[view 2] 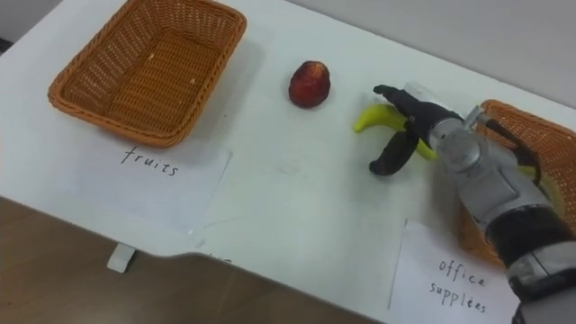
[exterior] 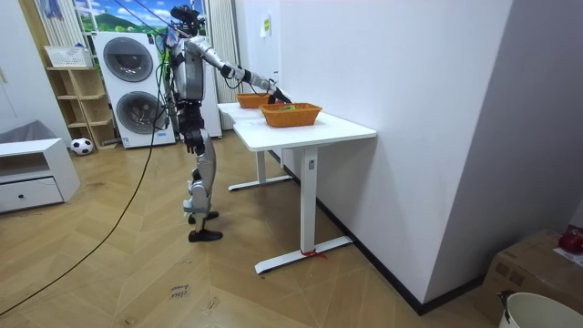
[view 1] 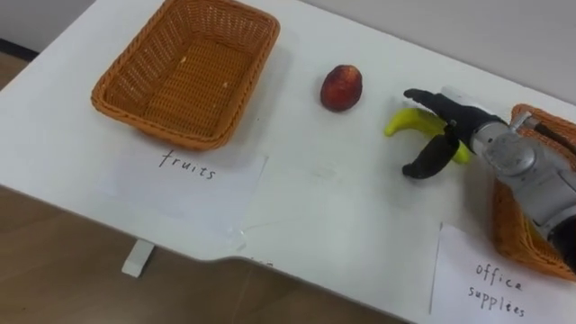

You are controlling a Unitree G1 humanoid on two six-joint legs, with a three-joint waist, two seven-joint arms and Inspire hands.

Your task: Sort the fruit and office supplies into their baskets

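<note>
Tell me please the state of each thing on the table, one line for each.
Left basket: empty.
Red fruit: lying loose on the table, untouched.
Banana: lying on the table, between the right hand's fingers and thumb.
Right hand: open, fingers spread over the banana, not yet closed.
Right basket: partly behind the arm, contents unclear.

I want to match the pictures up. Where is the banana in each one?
Left eye view: banana right of centre, between fingers and thumb of the right hand, right of the red fruit.
Right eye view: banana slightly nearer centre.
Room view: too far off to pick out.
Shared landmark: the office supplies basket, at both eye views' right edge.
</note>
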